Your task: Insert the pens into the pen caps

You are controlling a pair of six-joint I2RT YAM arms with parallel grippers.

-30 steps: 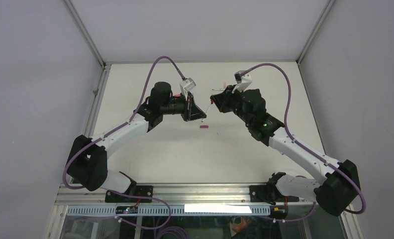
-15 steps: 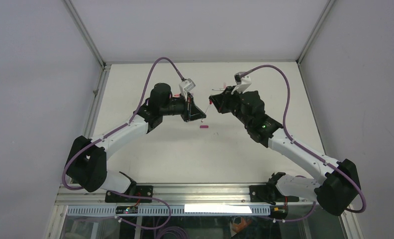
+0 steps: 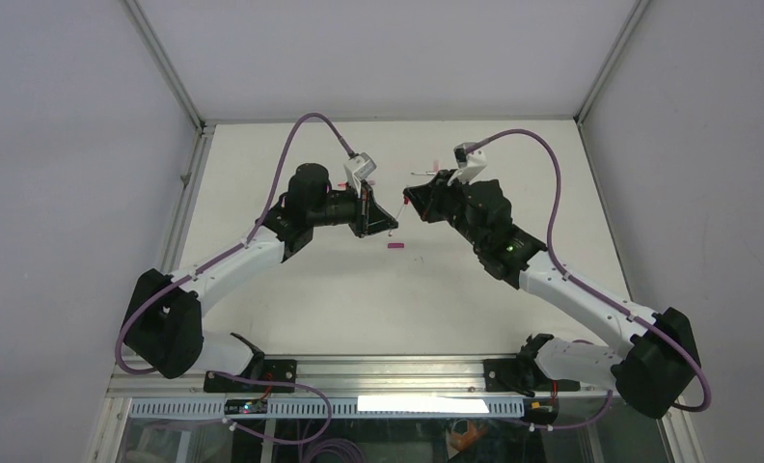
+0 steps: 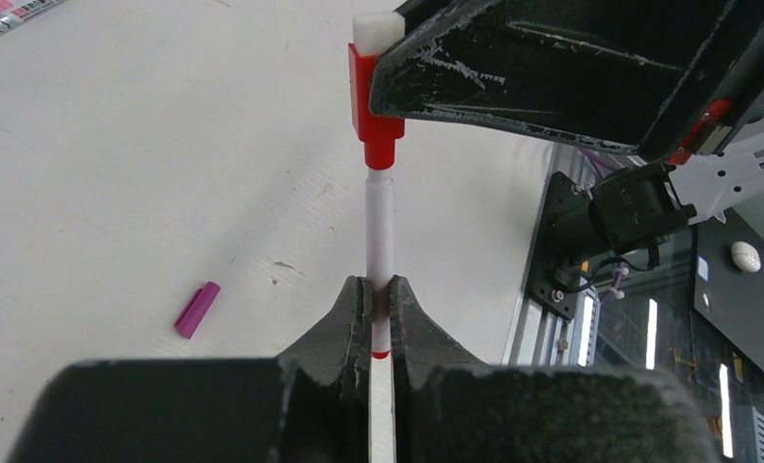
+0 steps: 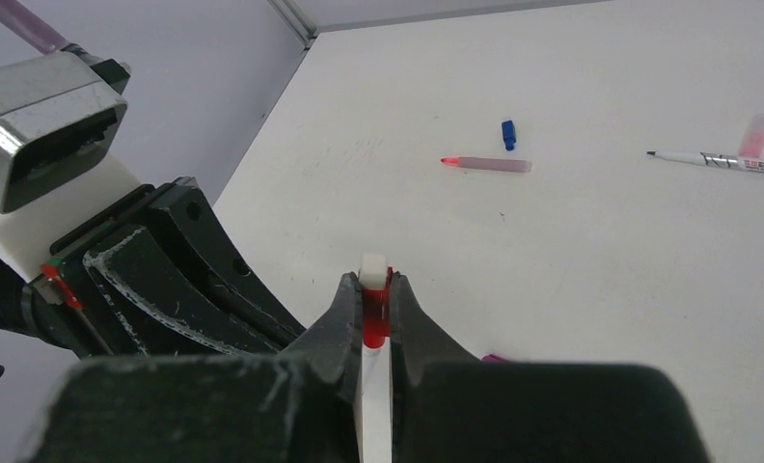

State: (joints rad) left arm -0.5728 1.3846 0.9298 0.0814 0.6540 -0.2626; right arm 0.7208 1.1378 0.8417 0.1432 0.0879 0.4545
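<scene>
- Where the two arms meet above the middle of the table (image 3: 378, 309), the left gripper (image 4: 379, 287) is clenched on the white barrel of a pen (image 4: 380, 222). In its own wrist view the pen runs straight out toward 12 o'clock.
- The right gripper (image 5: 373, 289) is clamped on a red cap (image 5: 374, 318) with a white stub at its end, and its jaws press it from both sides.
- Pen and red cap line up end to end in the air, the barrel's tip at the cap's narrow neck. How deep it sits I cannot tell.
- A magenta cap (image 3: 395, 247) lies loose on the table, at 6 o'clock from the two grippers in the overhead view, near them but apart.
- From the right wrist, at 1 o'clock, a blue cap (image 5: 508, 134) lies just beside a pink pen (image 5: 489, 164) with a red tip.
- Toward 2 o'clock lie a white pen (image 5: 721, 161) with a dark tip and a pale pink cap (image 5: 756, 133) close behind it.
</scene>
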